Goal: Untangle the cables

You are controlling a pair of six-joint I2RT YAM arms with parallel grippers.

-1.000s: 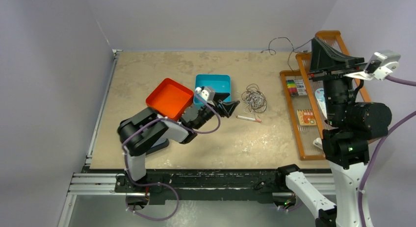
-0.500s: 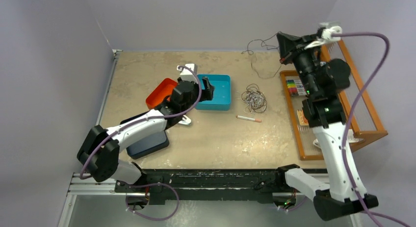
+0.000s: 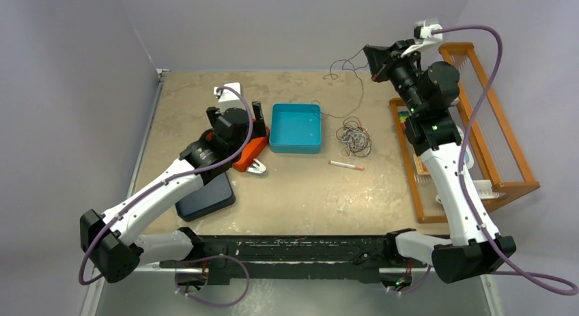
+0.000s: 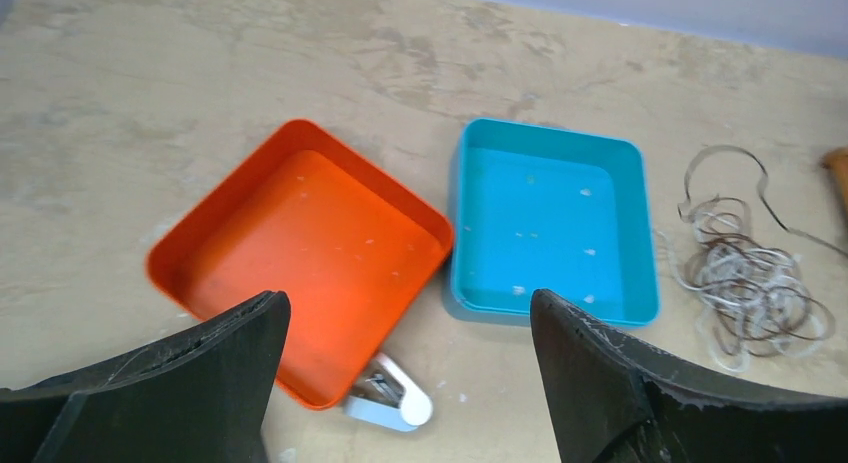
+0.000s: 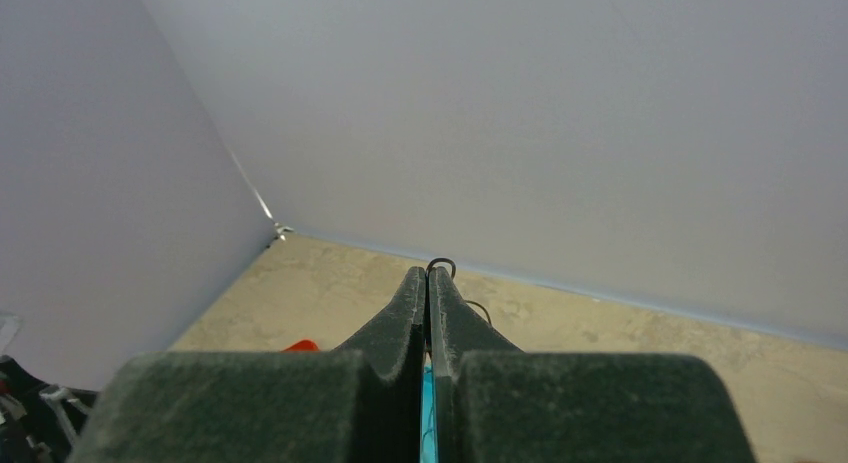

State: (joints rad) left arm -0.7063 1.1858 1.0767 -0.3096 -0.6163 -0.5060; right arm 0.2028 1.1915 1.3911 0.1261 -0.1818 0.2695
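Observation:
The cables lie as a loopy dark and whitish bundle on the table, right of the blue tray. In the left wrist view the cables sit at the right edge. My right gripper is raised high at the back, shut on a thin black cable that trails down toward the bundle. A small black loop of that cable pokes out at the tips of the right gripper. My left gripper hovers wide open and empty over the orange tray; its jaws frame the orange tray.
A white-and-orange pen lies in front of the bundle. A white clip pokes out under the orange tray's near edge. A dark flat slab lies under the left arm. Wooden trays with small items stand along the right edge.
The left arm has swung left from the blue tray to above the orange tray, and its jaws have spread wider. The right gripper has moved left, pulling the black cable with it.

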